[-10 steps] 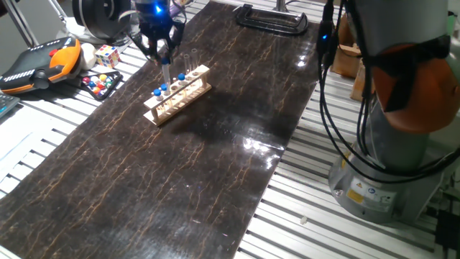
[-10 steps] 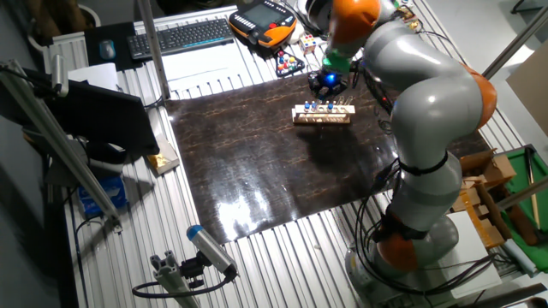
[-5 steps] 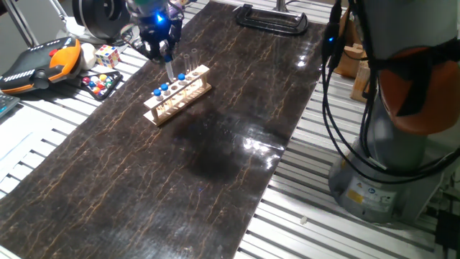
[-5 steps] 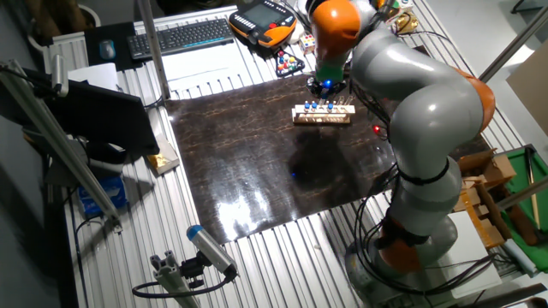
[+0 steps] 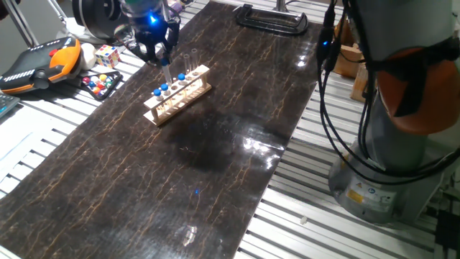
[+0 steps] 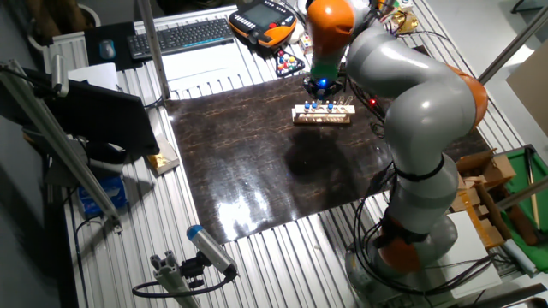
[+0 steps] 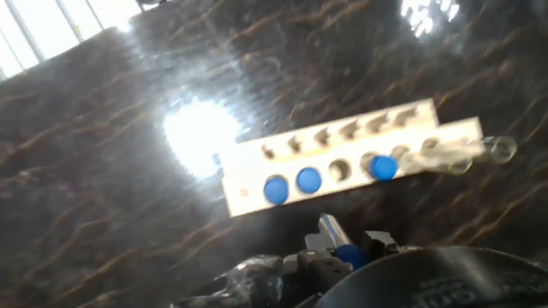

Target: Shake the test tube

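Observation:
A light wooden rack (image 5: pixel 178 94) stands on the dark table mat (image 5: pixel 215 158) at the far left. It holds three blue-topped test tubes (image 5: pixel 164 88) and two clear tubes without tops (image 5: pixel 192 60). My gripper (image 5: pixel 159 55) hangs just above the rack's left half, shut on one blue-topped test tube (image 5: pixel 166 70) held upright, lifted out of the rack. In the hand view the held tube (image 7: pixel 335 237) shows between my fingers (image 7: pixel 298 262), above an empty hole in the rack (image 7: pixel 342 150). In the other fixed view the gripper (image 6: pixel 320 85) is just behind the rack (image 6: pixel 323 116).
An orange and black pendant (image 5: pixel 42 62), a colour cube (image 5: pixel 107 55) and a tray of coloured balls (image 5: pixel 100 83) lie left of the mat. A black clamp (image 5: pixel 271 17) is at the far end. The robot base (image 5: pixel 381 173) stands right. A keyboard (image 6: pixel 183 36) lies further off.
The gripper with the held tube has stayed in place above the rack, the tube's tilt wobbling, and the arm's elbow has swung. The rack has not moved.

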Available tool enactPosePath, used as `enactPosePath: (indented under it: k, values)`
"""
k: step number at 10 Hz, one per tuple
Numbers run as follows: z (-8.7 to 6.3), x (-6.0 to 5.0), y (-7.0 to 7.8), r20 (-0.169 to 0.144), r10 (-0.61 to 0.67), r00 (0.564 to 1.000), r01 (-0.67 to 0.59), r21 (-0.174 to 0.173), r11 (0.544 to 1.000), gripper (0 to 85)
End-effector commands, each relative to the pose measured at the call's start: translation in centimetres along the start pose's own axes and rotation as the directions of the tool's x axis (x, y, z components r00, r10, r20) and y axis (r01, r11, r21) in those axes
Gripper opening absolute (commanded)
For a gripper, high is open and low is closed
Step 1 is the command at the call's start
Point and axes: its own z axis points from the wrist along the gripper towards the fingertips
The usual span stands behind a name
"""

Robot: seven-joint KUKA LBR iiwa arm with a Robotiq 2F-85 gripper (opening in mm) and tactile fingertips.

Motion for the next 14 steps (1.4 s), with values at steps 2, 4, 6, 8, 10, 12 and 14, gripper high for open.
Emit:
enactPosePath:
  k: [2,4,6,8,10,12,14]
  values:
    - [0.0,0.0,0.0,-0.156,0.078,0.985,-0.112,-0.218,0.970,0.7]
    - [-0.1,0.1,0.1,-0.186,0.068,0.980,-0.114,-0.248,0.962,0.7]
    - [0.0,0.2,0.2,-0.222,0.077,0.972,-0.145,-0.306,0.941,0.7]
    - [0.0,0.1,0.1,-0.089,0.017,0.996,-0.034,-0.190,0.981,0.7]
    - [0.1,-0.4,-0.4,0.014,-0.041,0.999,0.042,-0.070,0.997,0.7]
    - [0.2,-0.6,-0.8,0.072,-0.074,0.995,0.072,0.030,0.997,0.7]
    - [0.2,-0.7,-1.1,0.121,-0.110,0.986,0.094,0.127,0.987,0.7]
